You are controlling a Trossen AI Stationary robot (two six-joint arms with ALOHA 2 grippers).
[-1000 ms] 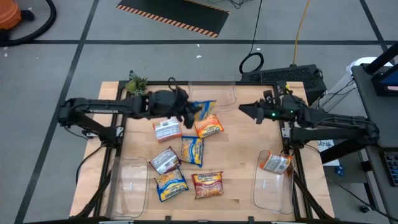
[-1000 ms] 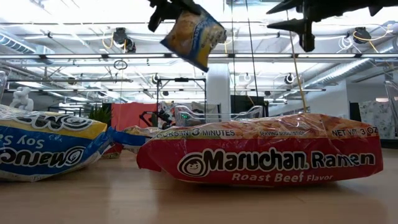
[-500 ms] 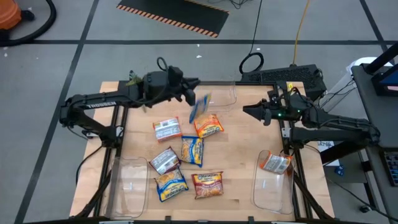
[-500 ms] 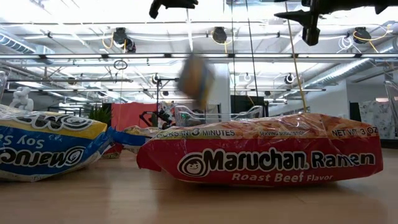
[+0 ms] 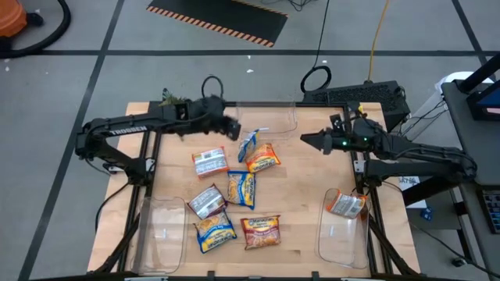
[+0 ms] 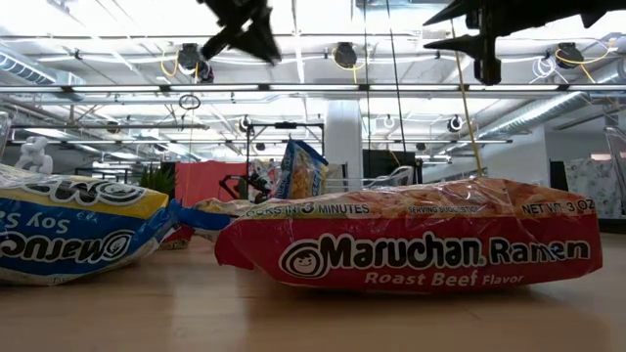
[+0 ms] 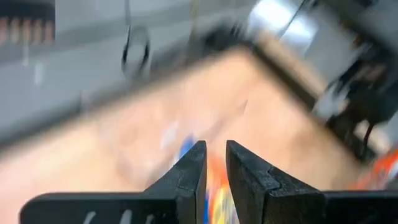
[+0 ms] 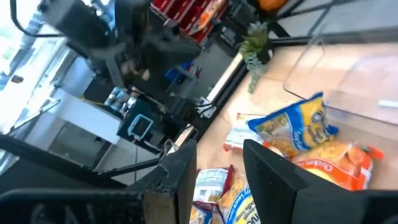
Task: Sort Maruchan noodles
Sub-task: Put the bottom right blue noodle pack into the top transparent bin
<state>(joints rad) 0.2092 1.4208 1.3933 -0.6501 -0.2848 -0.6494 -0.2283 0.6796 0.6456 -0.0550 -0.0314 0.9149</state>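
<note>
The left gripper (image 5: 232,125) is reaching level across the table's far side, its fingers (image 7: 186,177) standing narrowly apart and pinching nothing. Just beyond the fingertips, a blue-and-yellow flat plastic noodle packet (image 5: 249,144) is standing on edge against an orange packet (image 5: 264,158). The right gripper (image 5: 306,138) is hovering opposite, with its fingers (image 8: 177,171) spread and empty.

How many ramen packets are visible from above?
8: one in the right bin; seven mid-table: blue on edge, orange, white, blue, white, blue, red.
</note>
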